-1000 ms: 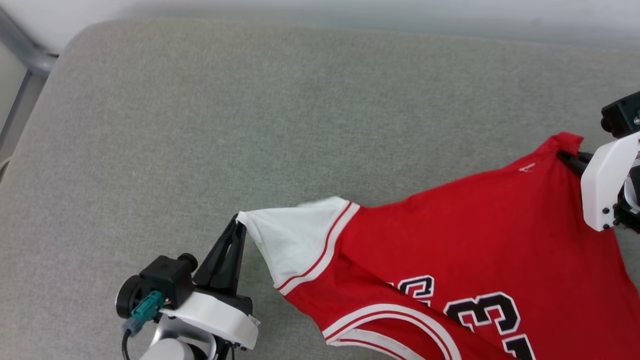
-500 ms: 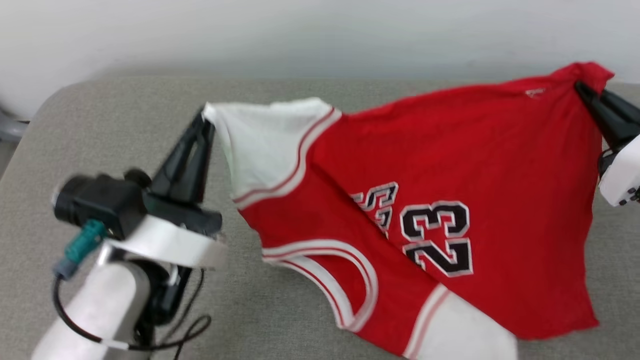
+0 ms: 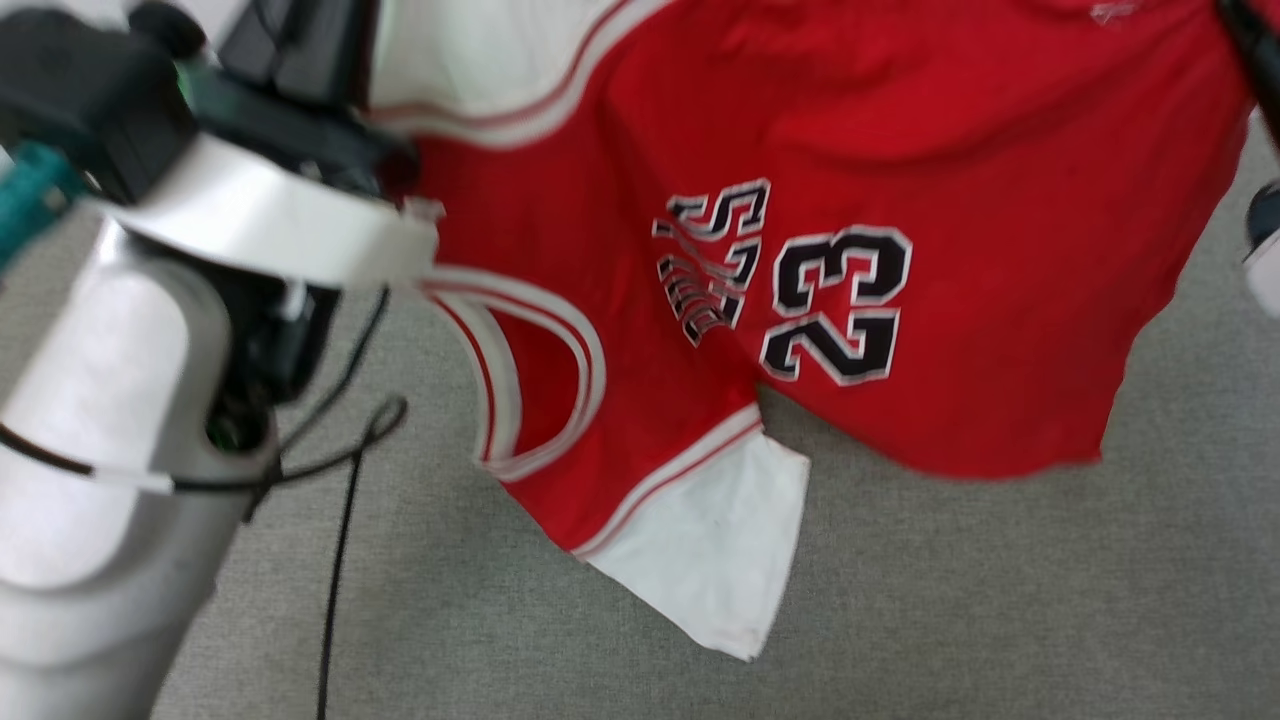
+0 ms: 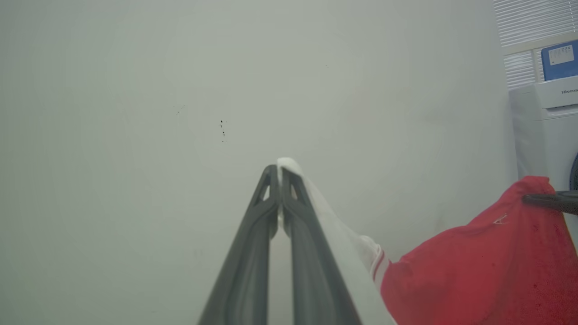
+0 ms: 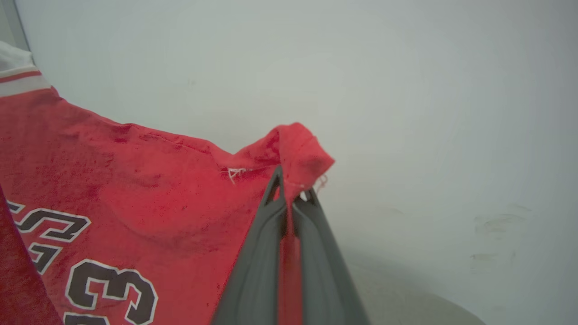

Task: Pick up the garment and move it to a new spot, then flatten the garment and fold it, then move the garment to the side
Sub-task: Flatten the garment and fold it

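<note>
The garment (image 3: 850, 120), a red T-shirt with white sleeves and a black "23", hangs stretched between my two grippers above the grey cushion (image 3: 950, 600). In the left wrist view my left gripper (image 4: 279, 174) is shut on the tip of one white sleeve (image 4: 334, 234). My right gripper (image 5: 291, 189) is shut on a red hem corner (image 5: 300, 153) near a small white logo (image 5: 235, 172). The other white sleeve (image 3: 720, 540) dangles lowest. The collar opening (image 3: 520, 380) hangs beside my left forearm (image 3: 110, 450).
A pale wall stands behind both grippers in the wrist views. A white washing machine (image 4: 542, 126) is at the far right of the left wrist view. A black cable (image 3: 335, 540) dangles from my left arm over the cushion.
Both grippers have risen with the garment, which now hangs spread between them with its lower sleeve dangling. The head view has shifted too, and my left arm looms much closer.
</note>
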